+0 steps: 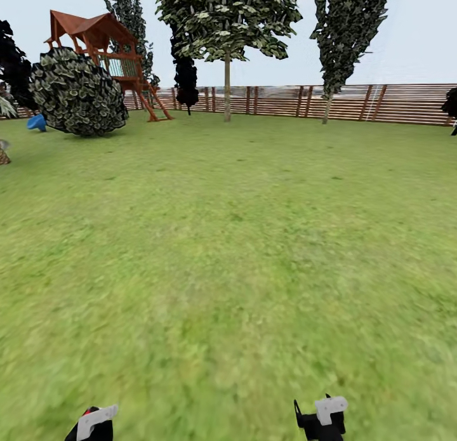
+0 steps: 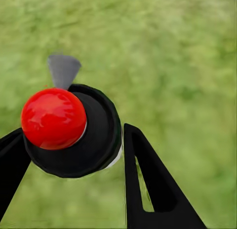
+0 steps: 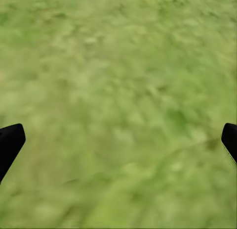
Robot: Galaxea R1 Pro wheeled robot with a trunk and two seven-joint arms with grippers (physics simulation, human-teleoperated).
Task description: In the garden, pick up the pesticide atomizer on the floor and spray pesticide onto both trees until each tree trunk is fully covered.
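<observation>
Two fingers of my left gripper (image 2: 74,155) close on the atomizer (image 2: 74,132): in the left wrist view the black fingers (image 2: 148,184) sit on either side of its round black body, one at each flank, touching it. A glossy red cap (image 2: 53,118) tops the body, and a grey cone-shaped nozzle (image 2: 63,69) juts from the far side of it. Beneath and all around the atomizer is blurred green grass (image 2: 187,66).

My right gripper (image 3: 118,140) is spread wide and holds nothing; in the right wrist view the two black fingertips (image 3: 10,142) stand at opposite edges with bare grass between them.

From the head view, the left gripper (image 1: 92,423) and the right gripper (image 1: 322,419) sit low over the lawn (image 1: 228,250), well apart from each other. A small patch of red shows at the left gripper.

Taking the wooden fence (image 1: 381,103) as landmark: it runs along the far edge of the lawn. One tree (image 1: 226,22) with a bare straight trunk (image 1: 226,89) stands just in front of the fence. A second tree (image 1: 348,28) with a pale, slightly leaning trunk (image 1: 327,108) stands at the fence further along. Both trunks are far from my grippers. A red-brown wooden play tower (image 1: 108,54) stands before the fence, with a big round bush (image 1: 77,93) in front of it and a small blue object (image 1: 37,122) beside the bush.
</observation>
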